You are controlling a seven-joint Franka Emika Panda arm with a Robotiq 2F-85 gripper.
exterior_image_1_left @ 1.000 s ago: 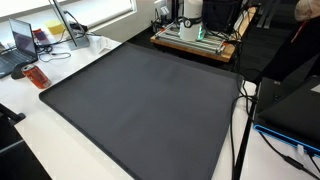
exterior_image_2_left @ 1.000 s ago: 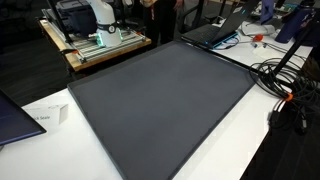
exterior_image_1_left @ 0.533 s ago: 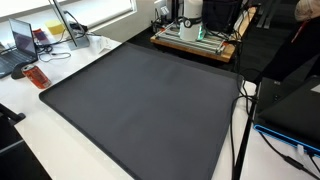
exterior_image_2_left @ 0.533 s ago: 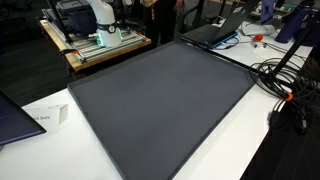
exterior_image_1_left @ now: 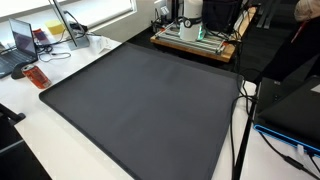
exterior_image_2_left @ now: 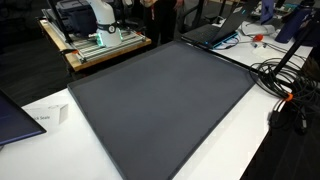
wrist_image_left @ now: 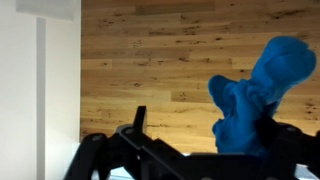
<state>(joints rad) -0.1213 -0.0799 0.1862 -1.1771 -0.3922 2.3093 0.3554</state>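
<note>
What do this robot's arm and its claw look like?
The arm is white and rounded where it shows in both exterior views. The gripper, in the wrist view, is black, built of slim angular bars; no markings can be made out.

Robotics lab set among office desks. A white worktop (exterior_image_1_left: 60,135) carries a large dark mat (exterior_image_1_left: 140,105). A robot base (exterior_image_1_left: 192,18) stands on a wooden board (exterior_image_1_left: 195,44), with a laptop (exterior_image_1_left: 22,40) and loose cables (exterior_image_2_left: 285,85) nearby.
</note>
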